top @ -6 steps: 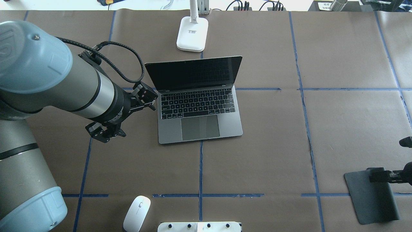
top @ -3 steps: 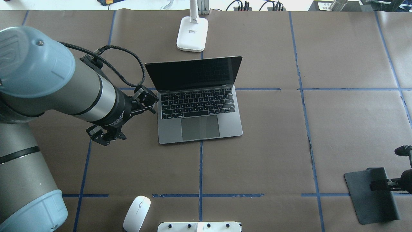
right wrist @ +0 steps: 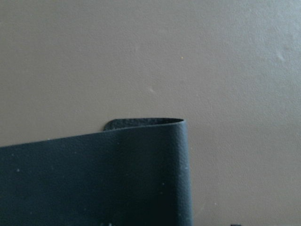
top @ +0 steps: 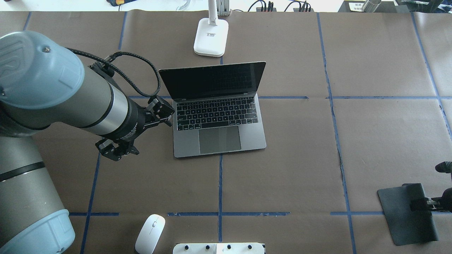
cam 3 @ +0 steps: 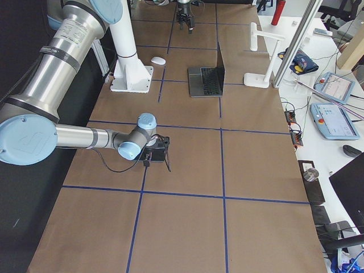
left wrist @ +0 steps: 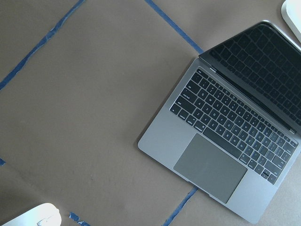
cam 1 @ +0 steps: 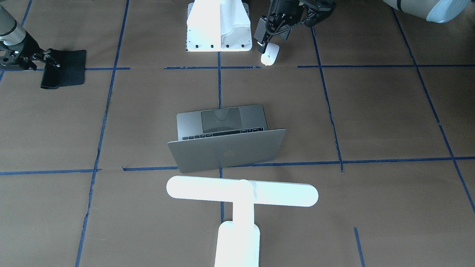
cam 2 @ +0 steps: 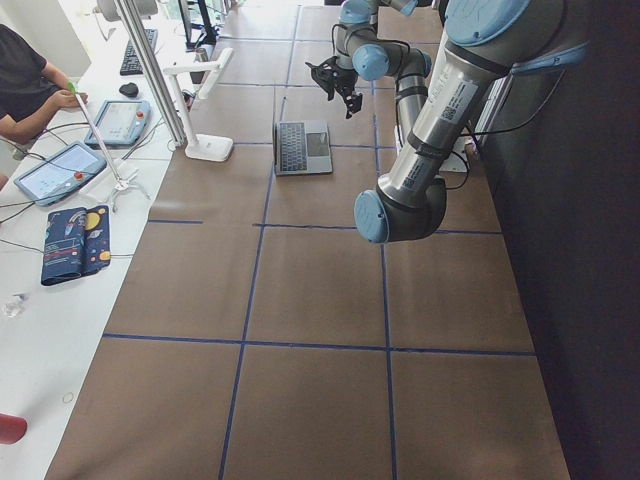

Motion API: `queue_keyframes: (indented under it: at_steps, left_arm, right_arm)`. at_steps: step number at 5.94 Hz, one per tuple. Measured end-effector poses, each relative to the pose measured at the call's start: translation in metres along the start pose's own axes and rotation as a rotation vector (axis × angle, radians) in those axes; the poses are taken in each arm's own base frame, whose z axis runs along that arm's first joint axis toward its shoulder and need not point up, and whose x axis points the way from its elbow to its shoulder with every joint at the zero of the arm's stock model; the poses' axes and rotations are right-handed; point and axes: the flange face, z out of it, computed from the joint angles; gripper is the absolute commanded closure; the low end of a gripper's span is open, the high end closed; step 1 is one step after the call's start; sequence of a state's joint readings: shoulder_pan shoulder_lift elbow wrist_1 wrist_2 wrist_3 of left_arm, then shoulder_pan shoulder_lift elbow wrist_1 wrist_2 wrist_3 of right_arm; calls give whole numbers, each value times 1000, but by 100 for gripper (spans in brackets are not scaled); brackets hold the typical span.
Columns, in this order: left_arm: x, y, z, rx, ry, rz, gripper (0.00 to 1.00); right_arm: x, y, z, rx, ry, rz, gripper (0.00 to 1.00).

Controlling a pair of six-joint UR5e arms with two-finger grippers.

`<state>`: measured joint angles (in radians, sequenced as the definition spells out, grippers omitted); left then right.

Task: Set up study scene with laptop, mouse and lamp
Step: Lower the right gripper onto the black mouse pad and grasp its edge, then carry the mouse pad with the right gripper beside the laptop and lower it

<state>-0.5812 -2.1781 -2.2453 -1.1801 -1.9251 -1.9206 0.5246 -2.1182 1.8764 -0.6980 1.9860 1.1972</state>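
Note:
The silver-grey laptop (top: 219, 120) stands open in the table's middle, screen dark; it also shows in the left wrist view (left wrist: 225, 136). The white mouse (top: 150, 229) lies at the near edge, left of the centre line. The white T-shaped lamp (cam 1: 241, 191) stands behind the laptop, its base (top: 210, 37) at the far edge. My left gripper (top: 141, 129) hangs high, left of the laptop, jaws spread and empty. My right gripper (top: 422, 204) is closing on the edge of a black mat (top: 402, 215) at the near right; the mat's edge curls over in the right wrist view (right wrist: 141, 174).
A white flared block with bolt holes (top: 219, 248) sits at the near edge beside the mouse. Blue tape lines cross the brown table cover. Operators' tablets and cables (cam 3: 330, 102) lie beyond the far edge.
My right gripper has come down and slightly nearer, and is now closing on the mat's edge. My left gripper has stayed in place. Laptop, mouse and lamp have not moved.

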Motion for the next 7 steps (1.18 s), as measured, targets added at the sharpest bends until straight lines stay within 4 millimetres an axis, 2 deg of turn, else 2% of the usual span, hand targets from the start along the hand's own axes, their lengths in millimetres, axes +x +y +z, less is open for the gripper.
queue_keyframes:
  at_steps: [1,2,5,6,7]
  left_arm:
    - [0,1,0,-1,1,1,0]
    - [0,1,0,-1,1,2,0]
    - [0,0,1,1,-1,6,0]
    - [0,0,1,1,-1,7,0]
    - [-1,0,2,2,-3,6,0]
  right_arm:
    - [1,1,1,-11,-2,2,84]
    - [1,2,1,-20,-5,1,100]
    - [0,2,-1,-21,-11,1,100]
    - [-6,2,-7,-8,-29,-6,100]
    - [-26,-4,-22,28,-77,-22,100]
